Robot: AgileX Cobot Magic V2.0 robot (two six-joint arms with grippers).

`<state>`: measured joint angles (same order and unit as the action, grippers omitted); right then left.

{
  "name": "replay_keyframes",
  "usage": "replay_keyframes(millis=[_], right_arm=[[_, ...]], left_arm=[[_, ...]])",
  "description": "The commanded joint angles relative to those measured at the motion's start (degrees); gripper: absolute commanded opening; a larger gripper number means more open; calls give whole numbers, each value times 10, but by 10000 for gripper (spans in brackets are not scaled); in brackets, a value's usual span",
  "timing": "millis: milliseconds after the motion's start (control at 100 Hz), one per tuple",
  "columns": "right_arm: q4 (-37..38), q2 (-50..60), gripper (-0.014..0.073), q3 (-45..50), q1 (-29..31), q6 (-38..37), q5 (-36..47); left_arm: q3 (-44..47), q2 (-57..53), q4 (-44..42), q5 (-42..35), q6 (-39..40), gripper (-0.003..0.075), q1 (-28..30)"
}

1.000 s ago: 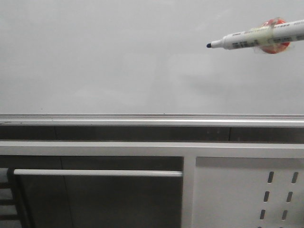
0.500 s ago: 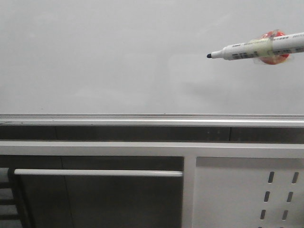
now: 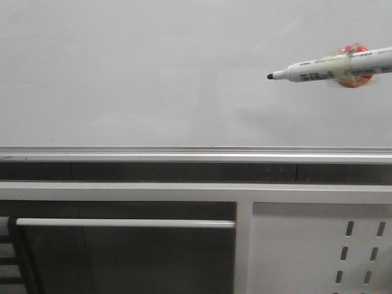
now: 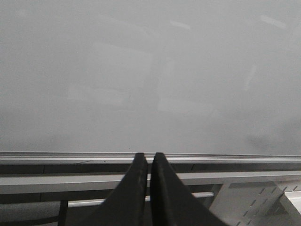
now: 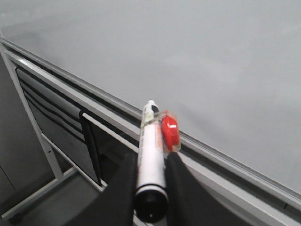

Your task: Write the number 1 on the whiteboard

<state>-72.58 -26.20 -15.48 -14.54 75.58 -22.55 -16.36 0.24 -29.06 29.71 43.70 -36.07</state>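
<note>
Marker [image 5: 153,155] clamped between right fingers [image 5: 175,181], tip beyond them, off blank whiteboard [image 3: 153,73]; press tip on squarely, then pull straight down. Left fingers [image 4: 136,188] closed, empty.

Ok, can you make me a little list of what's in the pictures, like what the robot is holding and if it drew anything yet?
board: large glossy white whiteboard with a silver rail along its bottom edge
drawing: no mark visible on it, number 1 not yet written
pen: white marker with black tip, uncapped, a red piece taped to its barrel
right gripper: shut on the marker, tip pointed at the board
left gripper: shut, holding nothing
tip touching board: cannot tell
below board: white perforated metal panel
</note>
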Motion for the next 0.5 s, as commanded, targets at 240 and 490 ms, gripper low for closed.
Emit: replay_keyframes(millis=[240,490], right_arm=[[-12,-1,-50,-15,1,7,26],[-11,-1,-50,-14,1,7,26]], left_arm=[[-14,7,1,-40,6,-18,2],[-14,7,1,-40,6,-18,2]])
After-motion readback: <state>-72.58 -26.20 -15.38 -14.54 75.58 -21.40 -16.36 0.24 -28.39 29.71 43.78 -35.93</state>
